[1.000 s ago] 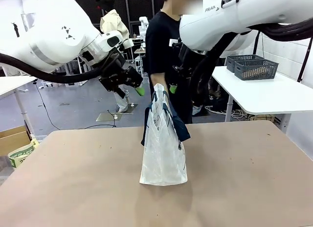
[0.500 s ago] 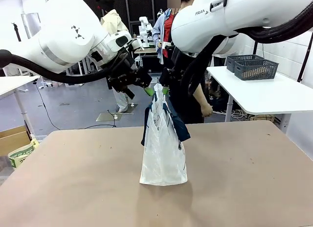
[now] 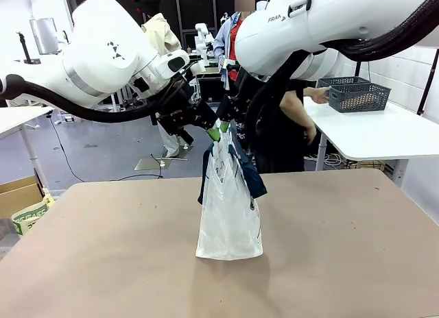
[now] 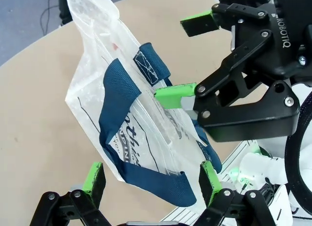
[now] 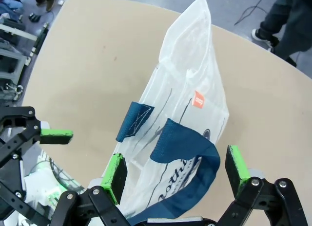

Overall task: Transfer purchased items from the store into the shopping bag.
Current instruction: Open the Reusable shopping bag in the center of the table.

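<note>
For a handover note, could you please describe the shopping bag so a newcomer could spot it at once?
On the big tan table, near its middle, stands a tall translucent whitish plastic bag with navy blue strap handles and small navy print. Unlike the dark grey lattice baskets on the white side table behind, it is soft, see-through and upright.

This looks like a robotics lab in a big hall. Beyond the green fingers (image 3: pixel 214 134), to their right, stands a white work table (image 3: pixel 370 136) with grey lattice baskets (image 3: pixel 357 95) (two of them), and cables (image 3: pixel 130 176) lie on the grey floor (image 3: pixel 103 147).
</note>
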Controlling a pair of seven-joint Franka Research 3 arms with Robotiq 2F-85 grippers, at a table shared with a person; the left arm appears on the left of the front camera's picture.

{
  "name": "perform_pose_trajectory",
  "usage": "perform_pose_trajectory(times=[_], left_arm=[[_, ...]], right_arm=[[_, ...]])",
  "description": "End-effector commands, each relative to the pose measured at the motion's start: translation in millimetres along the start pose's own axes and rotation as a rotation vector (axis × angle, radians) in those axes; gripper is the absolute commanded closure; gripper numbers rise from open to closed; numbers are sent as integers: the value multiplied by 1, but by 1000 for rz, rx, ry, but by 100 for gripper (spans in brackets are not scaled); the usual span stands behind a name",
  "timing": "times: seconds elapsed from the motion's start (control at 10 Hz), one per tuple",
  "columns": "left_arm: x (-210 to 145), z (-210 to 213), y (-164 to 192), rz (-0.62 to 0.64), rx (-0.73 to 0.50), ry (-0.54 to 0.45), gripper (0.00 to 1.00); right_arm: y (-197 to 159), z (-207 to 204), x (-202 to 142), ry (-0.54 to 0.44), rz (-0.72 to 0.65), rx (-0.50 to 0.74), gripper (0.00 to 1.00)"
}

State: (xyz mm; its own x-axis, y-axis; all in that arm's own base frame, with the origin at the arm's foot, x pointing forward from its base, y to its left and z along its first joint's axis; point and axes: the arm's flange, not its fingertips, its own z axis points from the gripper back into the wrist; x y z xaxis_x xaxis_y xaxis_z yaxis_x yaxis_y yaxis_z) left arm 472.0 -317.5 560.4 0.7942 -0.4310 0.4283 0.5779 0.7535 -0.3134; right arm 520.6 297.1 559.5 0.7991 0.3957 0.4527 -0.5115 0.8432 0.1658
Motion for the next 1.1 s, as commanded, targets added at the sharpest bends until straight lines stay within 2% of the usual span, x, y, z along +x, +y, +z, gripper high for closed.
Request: perform_pose_trajectory(times=[0.0, 0.6, 1.0], left_arm=[[-1, -2, 1, -15, -58, 18, 0], [-11, -22, 5, 7, -76, 73, 0], [-13, -39, 13, 45, -35, 94, 0]], right_arm=[[2, -7, 0, 13, -3, 26, 0], [-2, -14, -17, 55, -16, 31, 0], [-8, -24, -28, 94, -31, 41, 0]])
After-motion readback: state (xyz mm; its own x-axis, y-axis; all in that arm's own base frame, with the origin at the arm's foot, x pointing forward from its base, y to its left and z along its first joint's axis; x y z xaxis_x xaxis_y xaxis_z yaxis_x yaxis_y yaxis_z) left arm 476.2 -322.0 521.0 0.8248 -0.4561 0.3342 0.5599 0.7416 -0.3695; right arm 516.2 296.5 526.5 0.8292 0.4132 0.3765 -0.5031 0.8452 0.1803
